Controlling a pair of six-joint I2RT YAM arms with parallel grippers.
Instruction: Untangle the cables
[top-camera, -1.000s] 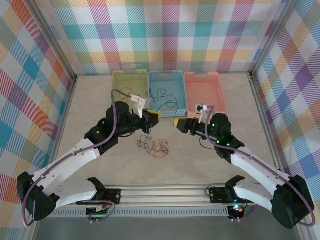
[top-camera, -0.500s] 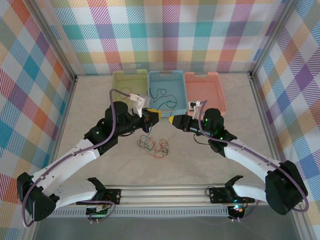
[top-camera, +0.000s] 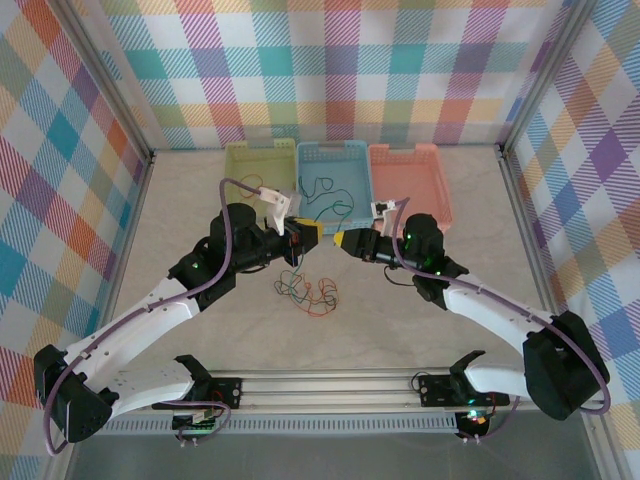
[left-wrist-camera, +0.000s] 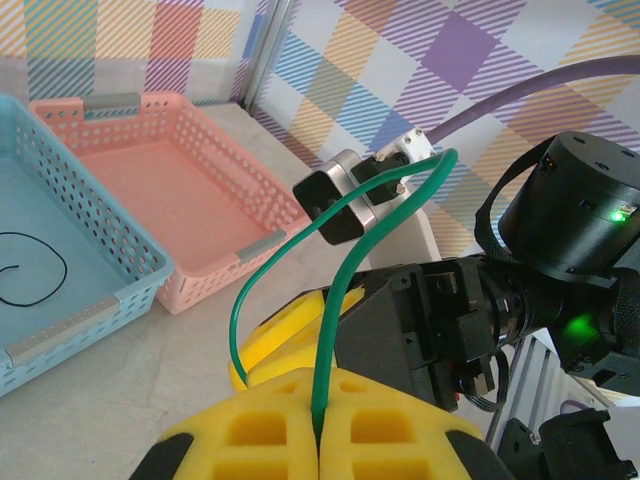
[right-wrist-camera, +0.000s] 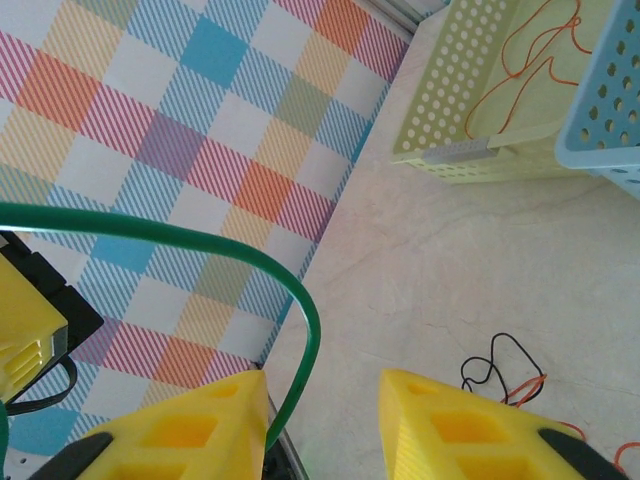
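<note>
The left gripper (left-wrist-camera: 318, 440) is pinched on the green cable (left-wrist-camera: 345, 275), which rises from between its pads. The right gripper (right-wrist-camera: 325, 400) stands spread, with this cable inside the gap, close against one finger.

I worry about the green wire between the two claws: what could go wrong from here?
1. The thin green wire lies at the edge of one yellow foam finger of the open right claw, so it may slip out on closing.
2. The shut left claw holds the same wire close by; the two claws may collide.
</note>
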